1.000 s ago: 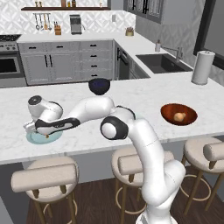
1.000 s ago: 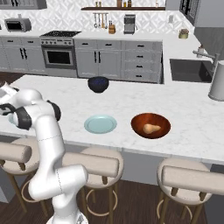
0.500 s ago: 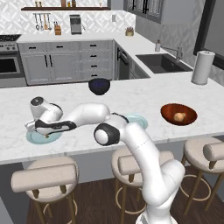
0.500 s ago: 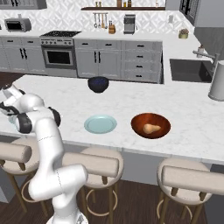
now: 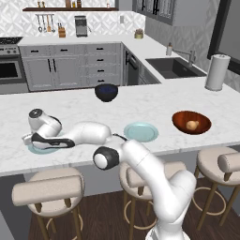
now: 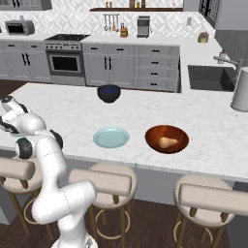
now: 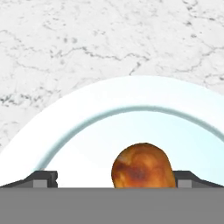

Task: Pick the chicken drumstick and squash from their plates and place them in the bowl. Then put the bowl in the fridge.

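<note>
At the bench's [image 5: 70, 105] left end, the gripper [image 7: 113, 179] hangs spread wide over a plate [image 7: 78, 127], fingertips [image 7: 43, 178] straddling the chicken drumstick [image 7: 142, 165]. It looks light, firm, slightly greasy; pinch the bulbous end. Rightward, the squash [image 5: 191, 125] sits in the bowl [image 5: 180, 118].

drumstick [image 7: 142, 165] on plate [image 7: 87, 131], squash [image 5: 191, 125] in bowl [image 5: 179, 123]

Grey cabinets [image 5: 65, 68], marble island counter [image 5: 140, 101], padded stools [image 5: 47, 192], dark wood floor [image 5: 103, 220].
</note>
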